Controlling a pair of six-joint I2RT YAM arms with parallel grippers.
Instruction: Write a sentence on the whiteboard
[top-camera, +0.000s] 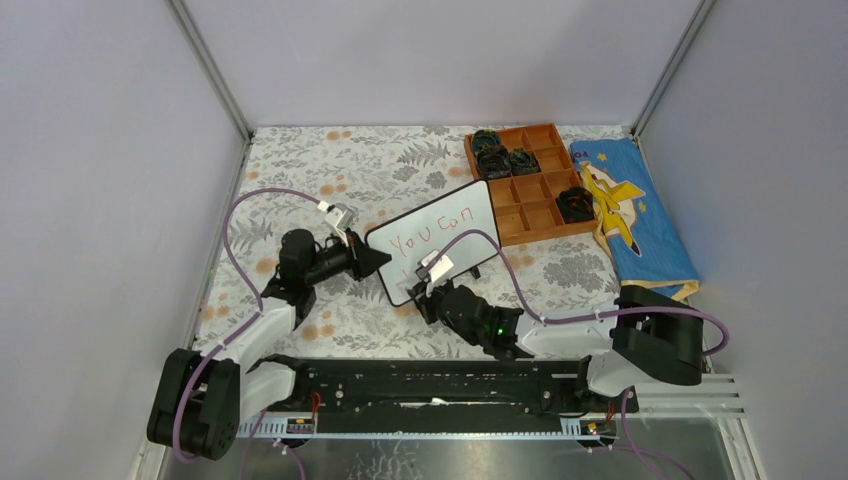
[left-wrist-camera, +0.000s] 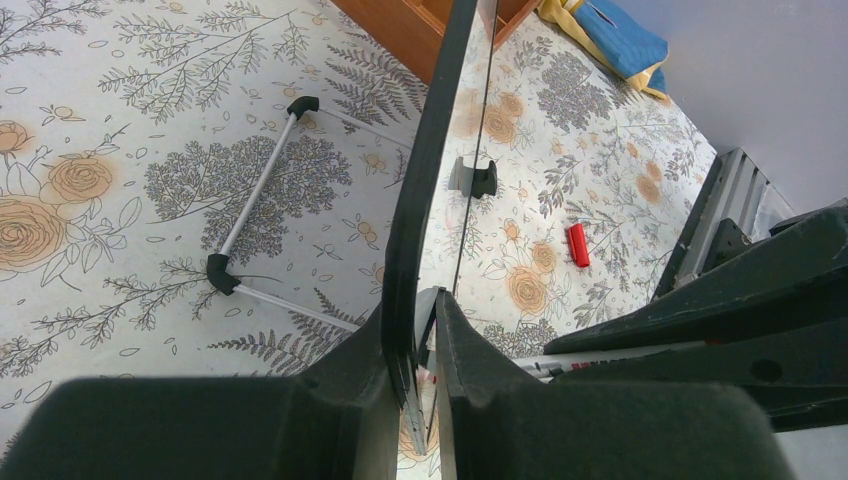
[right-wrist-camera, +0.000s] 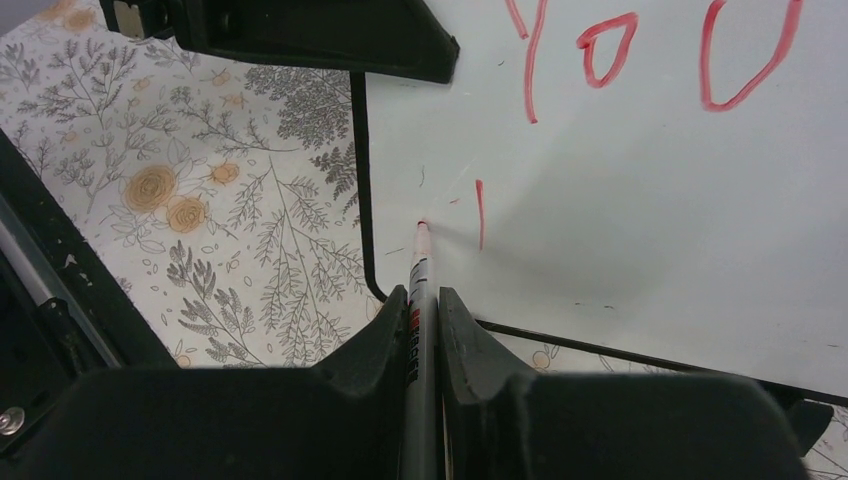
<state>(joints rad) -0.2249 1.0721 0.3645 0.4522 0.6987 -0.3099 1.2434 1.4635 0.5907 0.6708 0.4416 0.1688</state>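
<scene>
The whiteboard (top-camera: 455, 250) stands tilted at mid-table, with red words reading "You can" (top-camera: 432, 231) across its upper line. My left gripper (top-camera: 377, 261) is shut on the board's left frame edge, which the left wrist view shows edge-on (left-wrist-camera: 432, 150) between the jaws (left-wrist-camera: 425, 312). My right gripper (top-camera: 428, 292) is shut on a grey marker (right-wrist-camera: 419, 275). The marker's red tip touches the whiteboard (right-wrist-camera: 650, 220) near its lower left corner, beside a short vertical red stroke (right-wrist-camera: 479, 213) under the "Y".
A brown compartment tray (top-camera: 497, 178) holding several dark objects sits at the back right, with a blue cloth (top-camera: 640, 230) beside it. A red marker cap (left-wrist-camera: 578, 244) lies on the floral tablecloth. The board's white support rod with black feet (left-wrist-camera: 252, 205) rests behind it.
</scene>
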